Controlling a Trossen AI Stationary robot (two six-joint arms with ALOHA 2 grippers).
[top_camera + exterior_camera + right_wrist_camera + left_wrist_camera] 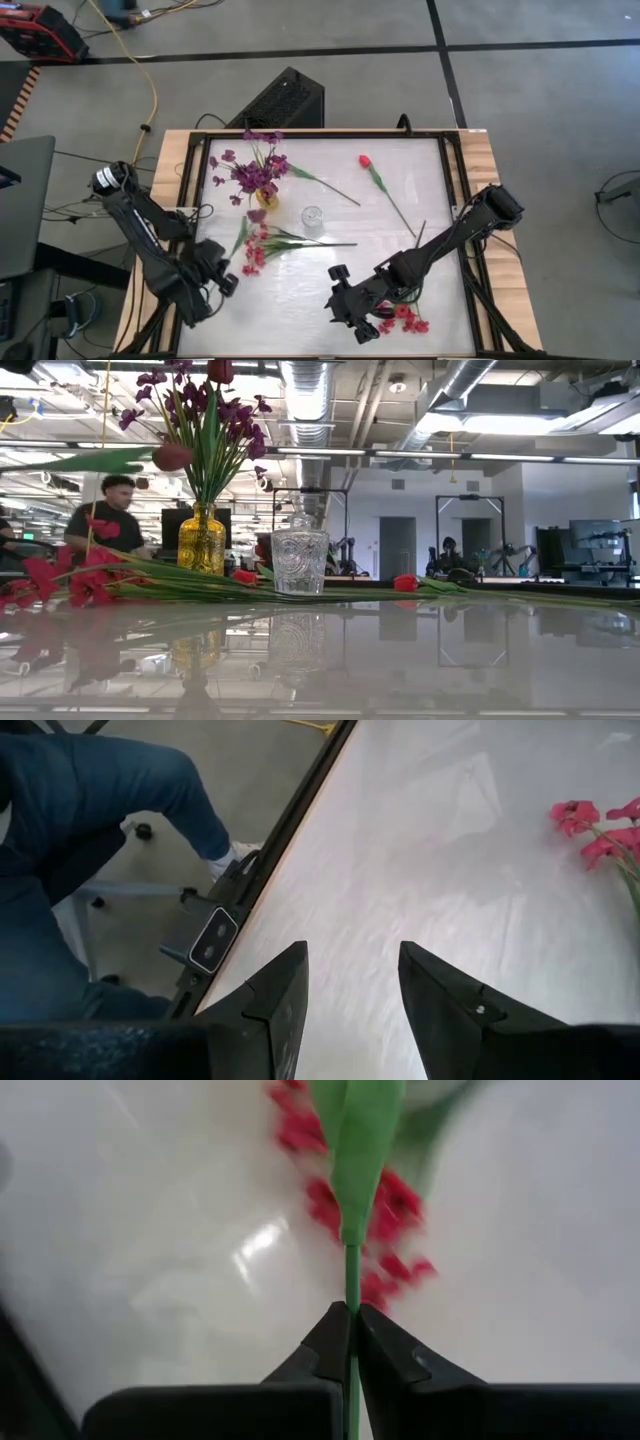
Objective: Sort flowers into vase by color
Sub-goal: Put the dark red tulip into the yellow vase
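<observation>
My left gripper (228, 282) is at the table's near left, shut on the thin green stem (351, 1280) of a flower with a broad leaf (358, 1140). Red-pink sprays (255, 252) lie on the table beyond it. Purple sprays stand in a yellow vase (266, 196), which also shows in the low view (202, 540). A clear glass vase (313, 220) stands empty beside it. A red tulip (365, 160) lies at the far right. My right gripper (340, 300) is open and empty over the near middle. Another red-pink spray (402, 318) lies to the right of it. My left gripper pinches the thin green stem (351, 1295) between its two fingertips (325, 1335). The fingers lie along the stem, which runs straight out past them to the broad leaf. In the low view a green leaf (80, 460) shows well above the table top.
The table has a dark raised frame (455, 200) and wooden side strips. A black box (285, 100) stands behind the far edge. A person's leg in blue jeans (90, 800) shows beyond the table's edge in the right wrist view. Bare table lies between my two grippers.
</observation>
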